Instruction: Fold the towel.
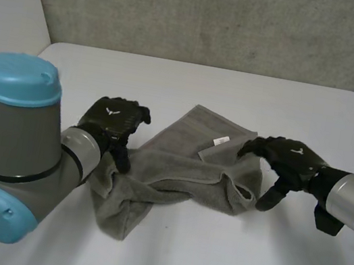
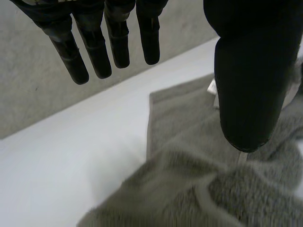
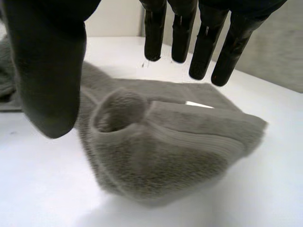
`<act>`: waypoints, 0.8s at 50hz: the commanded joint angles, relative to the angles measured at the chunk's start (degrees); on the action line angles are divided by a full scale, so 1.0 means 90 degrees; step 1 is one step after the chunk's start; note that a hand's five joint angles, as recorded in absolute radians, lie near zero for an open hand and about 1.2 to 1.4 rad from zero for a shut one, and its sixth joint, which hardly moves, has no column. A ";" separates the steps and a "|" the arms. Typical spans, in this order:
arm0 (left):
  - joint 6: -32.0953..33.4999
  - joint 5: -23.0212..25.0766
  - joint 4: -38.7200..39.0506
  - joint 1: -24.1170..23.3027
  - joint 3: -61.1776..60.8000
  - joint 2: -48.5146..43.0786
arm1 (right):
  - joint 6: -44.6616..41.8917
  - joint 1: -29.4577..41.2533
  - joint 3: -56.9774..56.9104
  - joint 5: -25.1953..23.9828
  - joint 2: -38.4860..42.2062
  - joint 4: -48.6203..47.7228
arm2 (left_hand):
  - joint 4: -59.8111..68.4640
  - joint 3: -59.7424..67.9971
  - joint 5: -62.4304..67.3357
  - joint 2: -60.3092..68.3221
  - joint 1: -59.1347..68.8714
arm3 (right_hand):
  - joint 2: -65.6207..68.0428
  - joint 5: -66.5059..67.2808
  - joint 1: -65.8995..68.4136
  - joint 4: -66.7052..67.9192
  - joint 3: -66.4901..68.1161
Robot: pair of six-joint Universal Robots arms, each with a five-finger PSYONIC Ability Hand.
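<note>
near the middle of the white table (image 1: 206, 86), a little toward its near edge, the grey towel (image 1: 177, 170) is lying in a rumpled heap. one flat part is reaching toward the far edge and showing a small white label (image 1: 221, 139). the left hand (image 1: 112, 120) is hanging over the towel's left end, its fingers (image 2: 118, 47) pointing out straight and its thumb standing well apart, gripping nothing. the right hand (image 1: 290, 159) is hovering over the bunched right end, its fingers (image 3: 206, 52) likewise spread wide from the thumb and empty.

the step in hand is probably taking hold of both ends so the cloth can be drawn flat before any fold. doing it well is likely asking each hand to pinch a true hem or corner, one layer only, rather than a fistful of bunched pile. the ends would then be drawn apart toward the table's left and right edges, with both hands level.

some of the towel's corners are hiding inside the rolls, so which edge is which is unclear. whether either thumb is touching the cloth is hard to judge. the left arm (image 1: 17, 145) is cutting off part of the heap's near left side.
</note>
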 commanded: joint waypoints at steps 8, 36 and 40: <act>-0.0057 -0.1093 -0.0396 -0.0234 0.0030 -0.0058 | 0.0307 -0.0140 0.0755 0.1165 -0.0390 -0.0869 | 0.0333 0.0332 0.0345 0.0334 0.0313 | -0.1347 -0.1002 -0.1244 -0.1221 -0.1275; -0.0233 -0.1006 -0.0386 -0.0283 0.0148 -0.0566 | 0.0190 -0.0072 0.1087 0.1097 -0.0146 -0.1103 | 0.1660 0.1659 0.1672 0.1661 0.1640 | -0.1347 -0.1002 -0.1244 -0.1221 -0.1275; -0.0213 -0.0869 -0.0386 -0.0332 0.0147 -0.0653 | 0.0180 -0.0043 0.1175 0.1087 -0.0029 -0.1113 | 0.1753 0.1751 0.1764 0.1754 0.1733 | -0.1347 -0.1002 -0.1244 -0.1221 -0.1275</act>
